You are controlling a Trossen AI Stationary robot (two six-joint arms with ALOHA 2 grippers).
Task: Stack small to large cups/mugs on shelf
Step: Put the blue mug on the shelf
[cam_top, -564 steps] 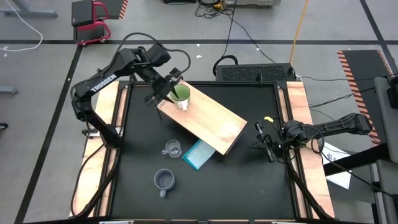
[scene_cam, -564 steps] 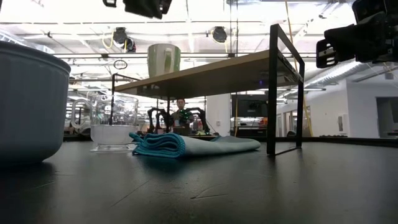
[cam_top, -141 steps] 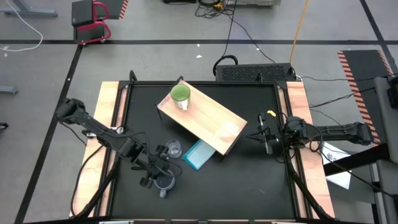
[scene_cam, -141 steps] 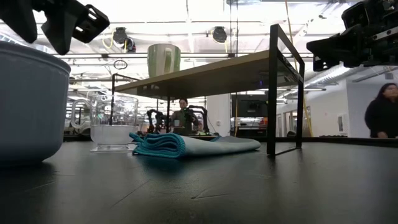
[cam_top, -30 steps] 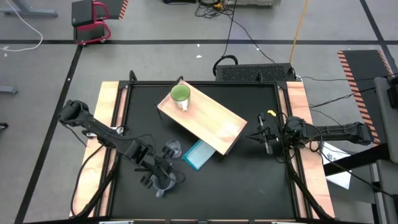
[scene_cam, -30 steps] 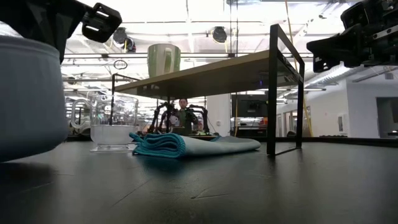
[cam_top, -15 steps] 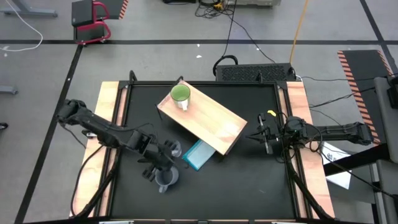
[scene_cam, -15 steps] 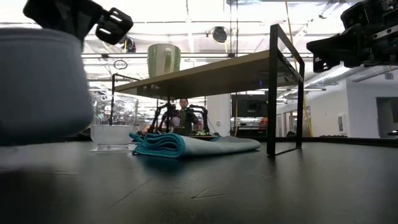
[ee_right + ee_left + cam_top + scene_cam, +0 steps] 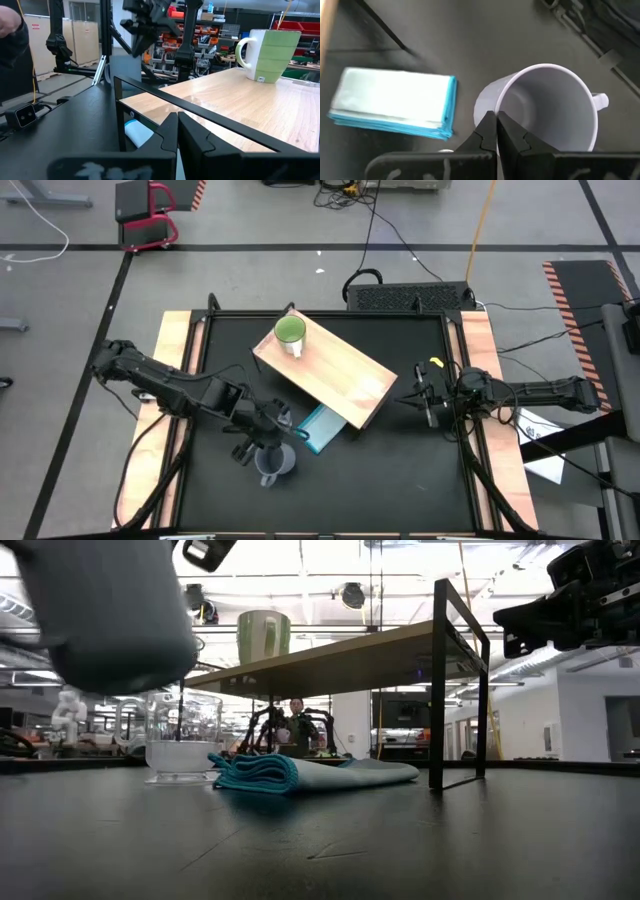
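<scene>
While the left gripper (image 9: pixel 496 131) is pinching the rim of the grey mug (image 9: pixel 545 107), one finger inside and one outside and closed tight on the wall, it is holding the mug clear of the black table (image 9: pixel 400 470), near the front and left of centre. The mug is hanging tilted, mouth toward the wrist, its handle (image 9: pixel 601 101) on the far side from the fingers.

It looks stiff and glazed, so probably slick and breakable. A rim pinch seems enough for so light a thing, though it may swing or slip if jolted; I would judge the wall beside the handle the steadier hold.

Just beyond the mug, a folded blue cloth (image 9: pixel 320 427) is lying on the table, and the glass cup (image 9: pixel 183 736) is standing beside it. Farther back, the shelf (image 9: pixel 335 370) is carrying the green mug (image 9: pixel 290 332) at its far left end.

The right gripper (image 9: pixel 425 402) is waiting at the right edge, its fingers pressed together on nothing.
</scene>
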